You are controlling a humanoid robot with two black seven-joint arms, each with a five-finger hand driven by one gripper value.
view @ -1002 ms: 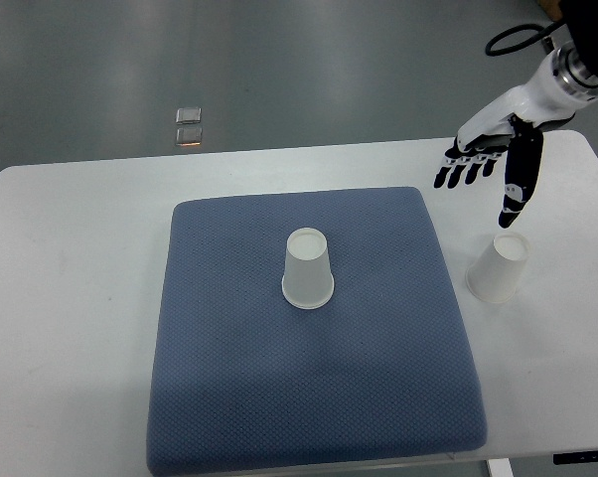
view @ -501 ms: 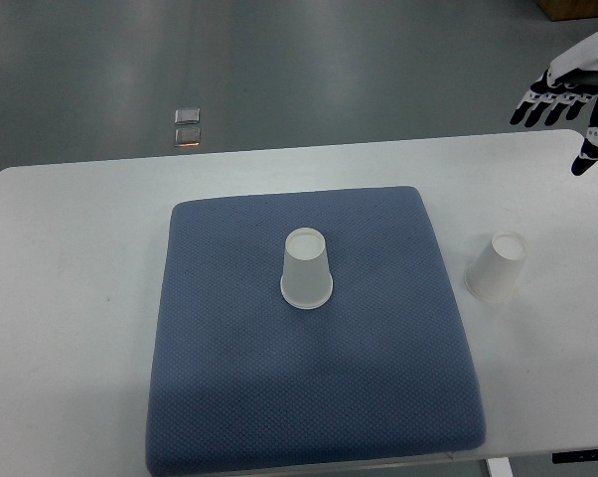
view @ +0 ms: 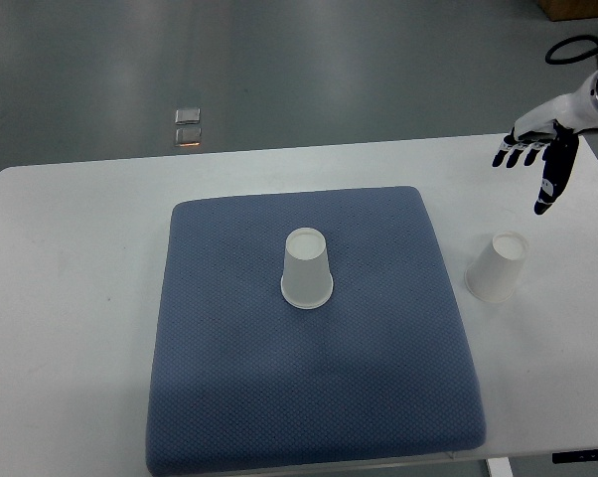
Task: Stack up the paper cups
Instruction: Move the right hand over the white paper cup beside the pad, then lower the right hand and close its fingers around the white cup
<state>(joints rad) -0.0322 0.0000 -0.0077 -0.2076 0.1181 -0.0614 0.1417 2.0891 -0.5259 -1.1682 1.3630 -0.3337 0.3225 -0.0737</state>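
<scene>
1. The white table (view: 71, 298) filled my view, with the blue mat (view: 309, 397) lying across its middle.
2. One paper cup (view: 307, 268) stood upside down near the mat's centre. The second cup (view: 498, 267) sat inverted on bare table just right of the mat, well apart from the first.
3. My right hand (view: 539, 149) hung at the far right, above and beyond the second cup, fingers spread wide, thumb pointing down, holding nothing. My left hand was out of sight.
4. To do this step well, I judged I should descend over the second cup, close gently around its sides without crushing it, lift straight, then lower it squarely onto the centre cup.
</scene>
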